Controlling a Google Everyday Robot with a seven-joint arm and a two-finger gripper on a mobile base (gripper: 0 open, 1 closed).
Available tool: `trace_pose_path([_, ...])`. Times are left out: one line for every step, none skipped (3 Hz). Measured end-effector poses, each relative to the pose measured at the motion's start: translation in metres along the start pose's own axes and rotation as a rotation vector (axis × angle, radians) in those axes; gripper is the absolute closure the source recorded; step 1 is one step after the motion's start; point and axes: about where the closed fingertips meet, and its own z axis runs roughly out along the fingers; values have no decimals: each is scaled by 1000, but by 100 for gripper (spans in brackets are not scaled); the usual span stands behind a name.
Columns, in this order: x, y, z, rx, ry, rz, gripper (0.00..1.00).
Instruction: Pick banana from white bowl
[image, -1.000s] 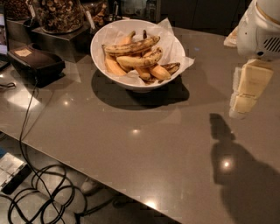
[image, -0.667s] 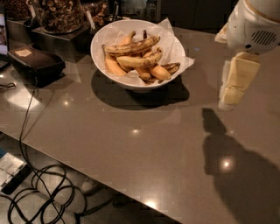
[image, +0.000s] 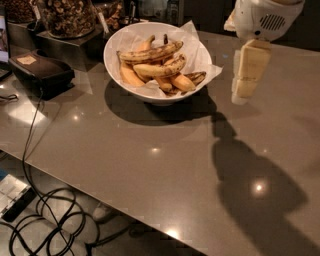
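Observation:
The white bowl (image: 111, 66) stands on the grey table at the back, lined with crinkled white paper and holding several bananas. The banana (image: 150, 52), the longest one, dull yellow with dark brown streaks, lies across the top of the pile. Shorter orange-yellow bananas lie under and beside it, and a small dark one (image: 196, 77) is at the bowl's right side. My gripper (image: 246, 75) hangs from its white wrist to the right of the bowl, above the table, apart from the bowl and holding nothing that I can see.
A black device (image: 41, 71) with a cord sits at the table's left. Clear containers of nuts (image: 65, 16) stand behind it on a metal stand. The table's front edge runs diagonally; cables (image: 42, 215) lie on the floor below.
My gripper has moved left, nearer to the bowl's right side. The bowl and the bananas have not moved.

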Motion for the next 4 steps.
trace_pose_path([-3, -5, 0, 19, -10, -2, 0])
trace_pose_path([-23, -26, 5, 27, -54, -26, 0])
trace_pose_path([-43, -40, 17, 13, -70, -67, 0])
trace_pose_path([-58, -47, 32, -9, -71, -95, 7])
